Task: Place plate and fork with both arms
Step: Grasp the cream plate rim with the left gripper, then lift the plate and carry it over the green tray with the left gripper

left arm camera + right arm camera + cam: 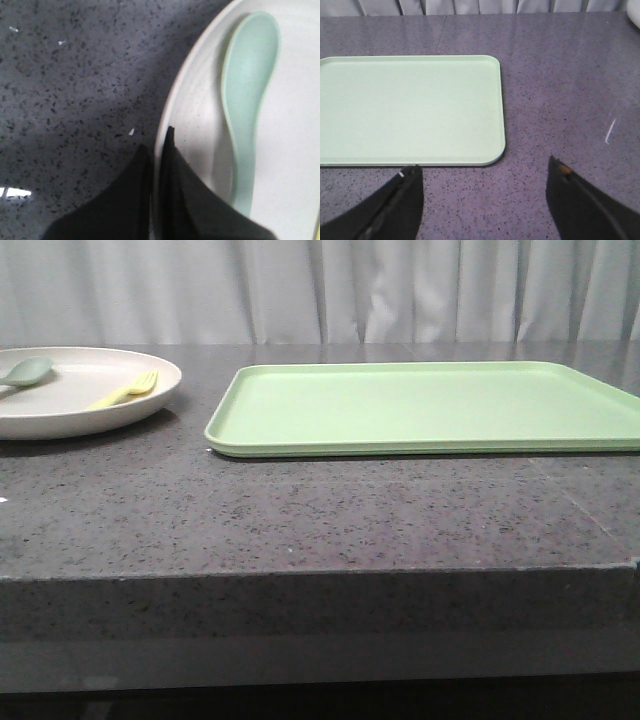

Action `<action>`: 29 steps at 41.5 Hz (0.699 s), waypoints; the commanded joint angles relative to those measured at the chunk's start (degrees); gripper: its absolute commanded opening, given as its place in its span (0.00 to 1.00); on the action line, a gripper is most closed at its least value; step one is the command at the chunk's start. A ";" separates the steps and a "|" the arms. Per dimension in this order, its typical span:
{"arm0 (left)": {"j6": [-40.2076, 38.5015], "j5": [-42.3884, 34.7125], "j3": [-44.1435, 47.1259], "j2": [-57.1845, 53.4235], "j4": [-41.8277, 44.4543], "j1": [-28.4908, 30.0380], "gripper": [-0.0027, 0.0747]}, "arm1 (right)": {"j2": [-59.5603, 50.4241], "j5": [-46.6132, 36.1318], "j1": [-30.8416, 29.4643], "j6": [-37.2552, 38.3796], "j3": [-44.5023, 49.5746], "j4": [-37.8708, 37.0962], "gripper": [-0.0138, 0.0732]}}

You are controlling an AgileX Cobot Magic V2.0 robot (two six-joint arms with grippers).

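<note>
The cream-white plate [70, 400] sits on the dark speckled table at the far left of the front view. The pale yellow fork [125, 390] lies in it beside a grey-green spoon [25, 370]. In the left wrist view my left gripper [157, 145] is shut on the plate's rim [172, 115], with one finger outside over the table and one inside the plate, close to the spoon [247, 90]. My right gripper [480, 172] is open and empty above bare table, just off a corner of the green tray [410, 110]. Neither gripper shows in the front view.
The flat light-green tray [430, 405] lies to the right of the plate, with a gap of table between them. A white curtain hangs behind the table. The table's front edge [320, 575] runs across the front view.
</note>
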 commanded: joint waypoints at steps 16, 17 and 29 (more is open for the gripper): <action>-2.42 6.48 -6.63 -6.14 -11.26 -0.39 0.01 | 0.71 -4.32 -0.16 -0.26 -2.08 -0.49 0.78; -2.77 6.58 -7.18 -6.14 -11.41 -0.83 0.01 | 0.71 -4.32 -0.16 -0.26 -2.08 -0.49 0.78; -9.18 6.55 -12.01 -6.14 -11.50 -7.08 0.01 | 0.71 -4.32 -0.16 -0.26 -2.08 -0.49 0.78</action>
